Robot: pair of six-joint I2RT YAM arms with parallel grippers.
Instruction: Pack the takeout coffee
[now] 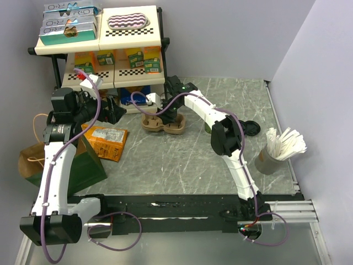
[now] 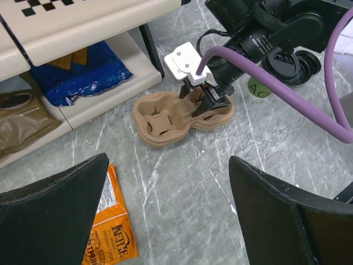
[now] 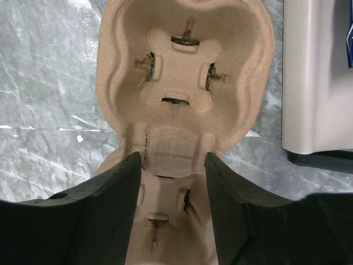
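Brown moulded-pulp, the two-well cup carrier [image 2: 165, 116] lies on the grey marble-pattern table [image 2: 265, 143] with both wells empty, so the packing looks barely begun. The right gripper [image 3: 172, 161] is down on the carrier, its black fingers part-way apart and straddling the ridge between the wells; whether they pinch the pulp I cannot tell. The small green paper cup [image 2: 257, 88] sits just right of the carrier, mostly hidden behind the right arm. Round black lids [image 2: 287, 65] lie further right. The left gripper [image 2: 168, 165] hovers left of the carrier, jaws wide and empty. By my reading, the cup has yet to be seated in a well.
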